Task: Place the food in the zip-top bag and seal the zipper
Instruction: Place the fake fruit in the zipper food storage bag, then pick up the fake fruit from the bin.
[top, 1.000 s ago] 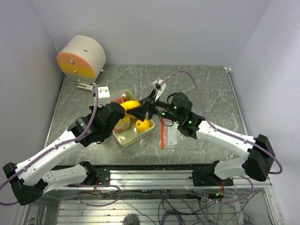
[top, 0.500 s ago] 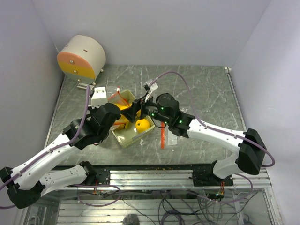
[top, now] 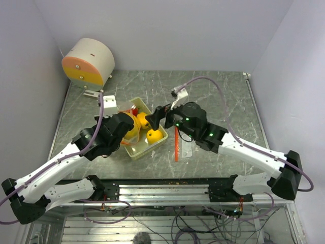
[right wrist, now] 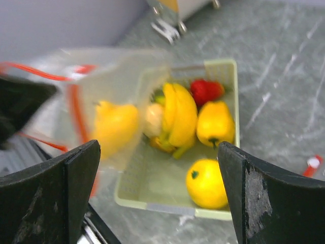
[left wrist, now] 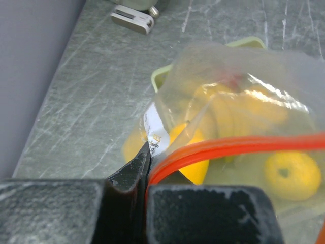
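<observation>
Pinching the zipper (left wrist: 228,146) of the zip-top bag (left wrist: 228,76) at one end with the left end effector (left wrist: 146,173), dangling that thin, floppy, probably slippery film over the left side of the pale green tray (right wrist: 167,206); gripping the stiffer strip seeming safest. Hovering the right end effector (right wrist: 157,152), spread wide and empty, above the food (right wrist: 205,182), light glossy pieces likely rolling under a loose pinch, lying in the tray. Working on a hard marbled table (top: 218,96), walled in left, right and far.

A robotics lab cell — plain white walls (top: 152,30) around a marbled table (top: 228,96), aluminium rails (top: 167,190) and loose cables (top: 177,219) in front.
</observation>
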Robot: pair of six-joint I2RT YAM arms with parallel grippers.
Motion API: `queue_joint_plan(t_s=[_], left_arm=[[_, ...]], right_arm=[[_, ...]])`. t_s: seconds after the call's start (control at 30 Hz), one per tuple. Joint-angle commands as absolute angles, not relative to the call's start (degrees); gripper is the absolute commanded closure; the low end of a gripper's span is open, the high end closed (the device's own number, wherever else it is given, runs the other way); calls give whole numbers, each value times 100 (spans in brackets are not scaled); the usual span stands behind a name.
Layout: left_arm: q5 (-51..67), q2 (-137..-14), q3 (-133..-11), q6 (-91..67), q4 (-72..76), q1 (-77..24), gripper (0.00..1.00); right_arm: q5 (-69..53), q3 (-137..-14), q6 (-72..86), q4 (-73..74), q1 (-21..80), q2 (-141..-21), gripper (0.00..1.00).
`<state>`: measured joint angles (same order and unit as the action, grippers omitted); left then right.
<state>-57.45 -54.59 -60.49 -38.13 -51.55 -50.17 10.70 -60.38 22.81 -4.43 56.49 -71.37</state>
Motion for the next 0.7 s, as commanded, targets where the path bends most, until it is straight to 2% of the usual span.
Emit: queue_joint_plan(t_s=[0.0, 0.33, 0.67], left_arm=[[-6451, -5197, -6506, -3955, -5644, -4991, 93], [-7008, -4719, -6613, -4345, -6291, -4989, 93], [-6875, -4637, -6465, -4106, -6020, -4991, 93]], right_arm=[[1333, -6228, 2345, 1012, 5634, -7808, 1], [851, -6904, 2347, 1770, 5643, -9258, 5], [1272, -7598, 2394, 2438, 5645, -10391, 5]])
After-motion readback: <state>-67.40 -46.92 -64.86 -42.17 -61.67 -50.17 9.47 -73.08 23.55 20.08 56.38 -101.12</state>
